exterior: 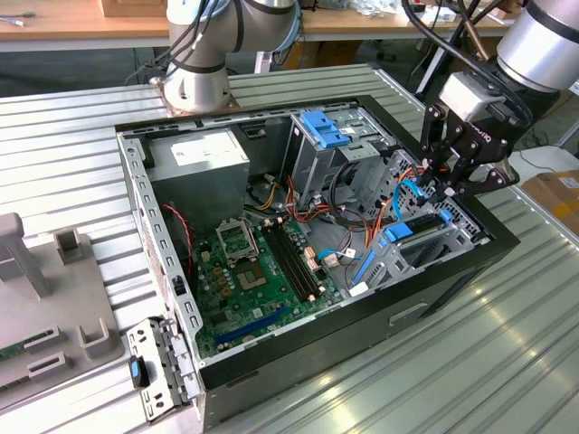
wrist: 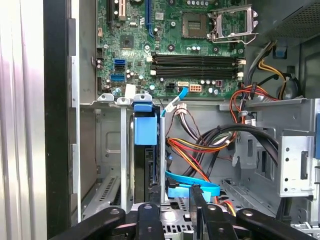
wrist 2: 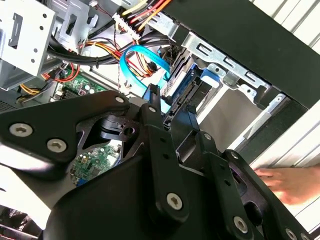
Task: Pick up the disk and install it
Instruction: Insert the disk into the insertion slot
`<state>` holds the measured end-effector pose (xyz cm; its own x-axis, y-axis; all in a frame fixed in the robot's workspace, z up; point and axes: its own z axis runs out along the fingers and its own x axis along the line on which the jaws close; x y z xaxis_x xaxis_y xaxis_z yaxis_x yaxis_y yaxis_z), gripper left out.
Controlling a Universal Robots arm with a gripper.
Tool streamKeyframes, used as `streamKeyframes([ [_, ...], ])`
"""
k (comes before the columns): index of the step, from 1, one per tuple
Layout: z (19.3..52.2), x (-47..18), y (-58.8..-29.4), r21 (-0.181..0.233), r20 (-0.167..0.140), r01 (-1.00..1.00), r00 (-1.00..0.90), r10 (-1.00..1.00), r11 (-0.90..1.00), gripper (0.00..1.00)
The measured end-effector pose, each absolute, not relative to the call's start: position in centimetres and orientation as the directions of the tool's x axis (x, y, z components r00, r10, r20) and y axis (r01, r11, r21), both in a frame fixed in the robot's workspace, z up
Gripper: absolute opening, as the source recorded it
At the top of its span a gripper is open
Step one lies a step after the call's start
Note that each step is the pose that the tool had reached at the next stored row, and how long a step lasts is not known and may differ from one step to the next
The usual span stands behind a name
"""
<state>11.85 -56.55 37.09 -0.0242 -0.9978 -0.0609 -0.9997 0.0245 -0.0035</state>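
Observation:
The disk (wrist: pixel 142 167) stands on edge in a drive bay at the corner of the open computer case on the exterior view's right. Its blue end tab (wrist: pixel 146 127) sits level with the bay's metal rim. In the exterior view the disk (exterior: pixel 409 229) shows as a blue-railed slab just below my gripper (exterior: pixel 445 201). In both wrist views my gripper (wrist: pixel 175 205) has its black fingers beside the disk's near end (wrist 2: pixel 181 86). The gripper (wrist 2: pixel 172 107) is partly open.
A blue data cable (wrist: pixel 192 184) and orange wires loop beside the bay. The grey cage with a blue top (exterior: pixel 321 131), the power supply box (exterior: pixel 199 155) and the motherboard (exterior: pixel 258 271) lie deeper in the case. A person's hand (wrist 2: pixel 287 182) rests outside the black case wall (exterior: pixel 488 249).

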Motion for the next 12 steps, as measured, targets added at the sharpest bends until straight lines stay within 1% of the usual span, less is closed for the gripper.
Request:
streamKeyframes([
  [8,37.2,12.3,-56.5,0.0,-0.06,-1.0,-0.025,-0.998,0.025,0.36],
  [12,37.2,11.2,-56.6,-0.004,-0.064,-1.0,-0.024,-0.998,0.025,0.36],
])
